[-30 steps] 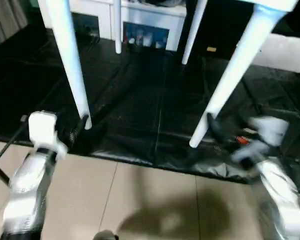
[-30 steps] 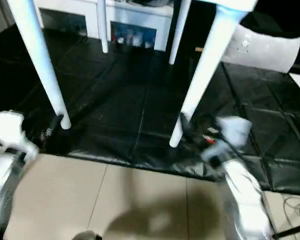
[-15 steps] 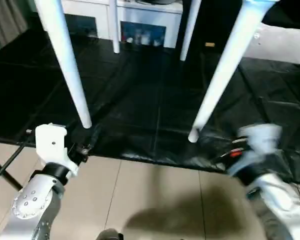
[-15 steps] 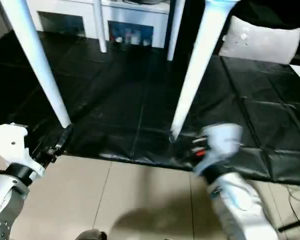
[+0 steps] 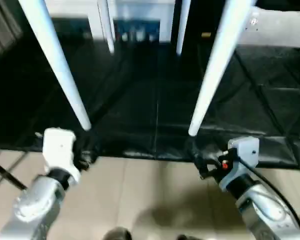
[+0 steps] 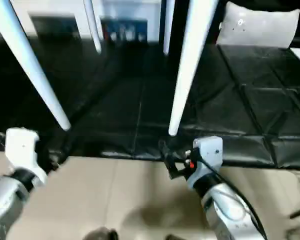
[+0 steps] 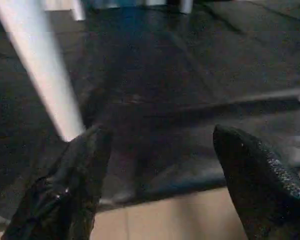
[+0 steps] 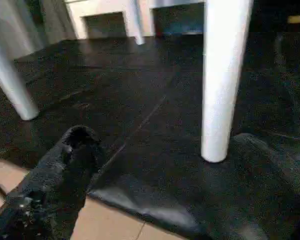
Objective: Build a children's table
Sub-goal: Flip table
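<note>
Left end effector (image 7: 155, 165), fingers spread and empty, hangs just beside the foot of the near left leg (image 5: 57, 65). All four white legs stand on the black mat (image 5: 140, 100), two near and two far (image 5: 106, 25). Right end effector (image 8: 180, 165), open and holding nothing, hangs just in front of the foot of the near right leg (image 5: 212, 70) at the mat's front edge.

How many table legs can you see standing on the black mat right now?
4. Near-left leg before the left gripper, near-right leg before the right gripper, far-left leg and far-right leg by the white cabinet.
</note>
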You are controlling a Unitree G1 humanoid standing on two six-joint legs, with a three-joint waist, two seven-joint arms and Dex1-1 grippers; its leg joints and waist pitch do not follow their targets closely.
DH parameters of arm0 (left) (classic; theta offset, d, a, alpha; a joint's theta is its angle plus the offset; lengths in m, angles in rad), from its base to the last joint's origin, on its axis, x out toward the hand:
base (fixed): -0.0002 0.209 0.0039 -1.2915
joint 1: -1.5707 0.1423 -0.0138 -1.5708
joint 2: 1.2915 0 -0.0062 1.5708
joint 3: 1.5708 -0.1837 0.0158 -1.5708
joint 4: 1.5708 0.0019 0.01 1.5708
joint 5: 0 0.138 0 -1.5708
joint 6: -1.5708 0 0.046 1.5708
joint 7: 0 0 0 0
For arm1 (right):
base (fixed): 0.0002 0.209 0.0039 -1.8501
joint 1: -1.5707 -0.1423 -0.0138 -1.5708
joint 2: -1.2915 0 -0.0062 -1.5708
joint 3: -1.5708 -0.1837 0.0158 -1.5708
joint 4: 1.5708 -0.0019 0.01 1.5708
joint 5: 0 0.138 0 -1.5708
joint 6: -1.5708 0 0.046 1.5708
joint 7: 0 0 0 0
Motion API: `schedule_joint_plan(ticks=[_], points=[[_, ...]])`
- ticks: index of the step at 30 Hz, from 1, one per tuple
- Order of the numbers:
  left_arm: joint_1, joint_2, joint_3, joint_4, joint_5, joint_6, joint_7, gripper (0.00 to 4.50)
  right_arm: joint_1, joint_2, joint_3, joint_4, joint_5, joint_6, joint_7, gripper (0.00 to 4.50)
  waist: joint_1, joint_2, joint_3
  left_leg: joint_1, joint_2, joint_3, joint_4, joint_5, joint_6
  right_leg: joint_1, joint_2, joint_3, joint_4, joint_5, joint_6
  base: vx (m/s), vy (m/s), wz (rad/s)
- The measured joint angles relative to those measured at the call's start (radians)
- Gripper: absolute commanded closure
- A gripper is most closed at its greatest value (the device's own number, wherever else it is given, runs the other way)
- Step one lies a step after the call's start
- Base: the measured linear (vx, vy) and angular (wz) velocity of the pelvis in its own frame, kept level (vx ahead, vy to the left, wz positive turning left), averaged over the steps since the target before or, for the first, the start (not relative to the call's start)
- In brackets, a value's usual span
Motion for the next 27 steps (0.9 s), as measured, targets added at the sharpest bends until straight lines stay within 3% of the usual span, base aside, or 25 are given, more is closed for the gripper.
schedule_joint_plan(ticks=[1,2,3,4,5,7,9,13,15,17,22,23,24,26,27], points=[[0.001,0.001,-0.005,0.012,0.006,-0.009,-0.003,0.90,-0.006,-0.020,0.004,0.020,0.008,-0.006,0.030,0.00,0.016,-0.037,-0.008,0.010,-0.008,0.011,0.007,0.000,-0.001,0.003,-0.001,0.038,0.010,-0.020,0.025,0.024,-0.102,0.12],[0.017,0.002,-0.016,0.035,0.014,-0.009,-0.007,0.90,-0.010,-0.033,0.005,0.037,0.016,-0.012,0.055,0.00,0.035,-0.032,0.001,0.014,-0.014,0.001,0.034,-0.028,-0.019,0.002,-0.001,0.047,0.011,-0.025,0.022,0.045,-0.100,-0.13],[0.052,0.009,-0.026,0.076,0.023,-0.010,-0.017,0.90,-0.014,-0.045,0.005,0.055,0.027,-0.014,0.089,0.00,0.052,-0.020,0.003,0.017,-0.034,-0.059,0.073,-0.062,-0.021,0.008,0.001,0.047,0.007,-0.025,0.022,0.045,-0.100,-0.13],[0.054,0.013,-0.036,0.119,0.030,-0.018,-0.030,0.90,-0.007,-0.049,-0.002,0.073,0.040,-0.021,0.117,0.00,0.055,0.004,0.000,0.029,-0.042,-0.091,0.075,-0.064,-0.025,0.014,0.004,0.037,0.003,-0.025,0.022,-0.005,0.014,-0.27],[0.044,0.014,-0.039,0.159,0.030,-0.039,-0.050,0.90,-0.002,-0.049,-0.003,0.100,0.051,-0.031,0.145,0.00,0.053,0.016,0.000,0.037,-0.042,-0.098,0.068,-0.059,-0.034,0.015,0.003,0.027,0.000,-0.024,0.022,0.000,0.000,0.00],[0.036,0.013,-0.059,0.241,0.030,-0.106,-0.099,0.71,0.021,-0.064,0.011,0.158,0.081,-0.043,0.228,0.00,0.044,0.027,-0.007,0.036,-0.041,-0.096,0.046,-0.059,-0.034,0.025,0.009,0.031,-0.029,-0.016,0.015,0.000,0.000,0.00],[0.030,-0.004,-0.067,0.318,0.012,-0.165,-0.153,0.58,0.022,-0.108,0.028,0.190,0.093,-0.074,0.313,0.00,0.037,0.019,-0.011,0.031,-0.042,-0.090,0.037,-0.058,-0.033,0.029,0.009,0.032,-0.059,0.027,0.014,0.000,0.000,0.00],[0.020,-0.005,-0.097,0.426,-0.009,-0.246,-0.253,0.23,0.003,-0.184,0.087,0.250,0.079,-0.105,0.434,0.00,0.024,0.003,-0.024,0.032,-0.039,-0.083,0.035,-0.048,-0.022,0.030,0.009,0.033,-0.064,0.038,0.018,0.000,0.000,0.00],[-0.004,0.009,-0.123,0.476,-0.005,-0.281,-0.299,0.14,-0.018,-0.197,0.117,0.305,0.069,-0.117,0.488,0.00,0.012,-0.015,-0.026,0.034,-0.039,-0.073,0.023,-0.048,-0.022,0.029,0.007,0.038,-0.067,0.037,0.019,0.000,0.000,0.00],[-0.034,0.028,-0.149,0.542,0.015,-0.278,-0.321,0.06,-0.054,-0.203,0.134,0.381,0.041,-0.125,0.509,0.00,0.008,-0.024,-0.029,0.036,-0.037,-0.069,0.019,-0.048,-0.022,0.028,0.007,0.039,-0.068,0.035,0.024,0.000,0.000,0.00],[-0.140,0.027,-0.195,0.914,0.117,-0.313,-0.331,0.06,-0.160,-0.164,0.188,0.771,-0.068,-0.235,0.532,0.00,-0.002,-0.044,-0.038,0.037,-0.035,-0.062,0.012,-0.045,-0.021,0.027,0.009,0.041,-0.076,0.039,0.017,0.000,0.000,0.00],[-0.183,0.017,-0.202,1.054,0.147,-0.321,-0.312,0.06,-0.215,-0.129,0.213,0.934,-0.108,-0.273,0.512,0.00,-0.010,-0.047,-0.040,0.037,-0.035,-0.062,0.012,-0.045,-0.020,0.027,0.009,0.041,-0.076,0.039,0.017,0.000,0.000,0.00],[-0.199,0.012,-0.207,1.107,0.159,-0.321,-0.304,0.06,-0.236,-0.111,0.219,0.997,-0.123,-0.282,0.500,0.00,-0.016,-0.047,-0.040,0.037,-0.035,-0.062,0.013,-0.044,-0.019,0.025,0.009,0.041,-0.075,0.039,0.017,0.051,0.014,-0.01],[-0.252,-0.015,-0.244,1.323,0.211,-0.344,-0.254,0.06,-0.326,-0.029,0.225,1.294,-0.161,-0.317,0.413,0.00,-0.028,-0.048,-0.040,0.037,-0.035,-0.060,0.013,-0.044,-0.018,0.024,0.007,0.041,-0.078,0.040,0.015,0.000,0.000,0.00],[-0.262,-0.029,-0.255,1.379,0.225,-0.347,-0.236,0.06,-0.345,-0.008,0.224,1.373,-0.173,-0.318,0.371,0.00,-0.033,-0.049,-0.040,0.036,-0.035,-0.059,0.014,-0.045,-0.017,0.024,0.007,0.041,-0.078,0.040,0.015,0.000,0.000,0.00]])
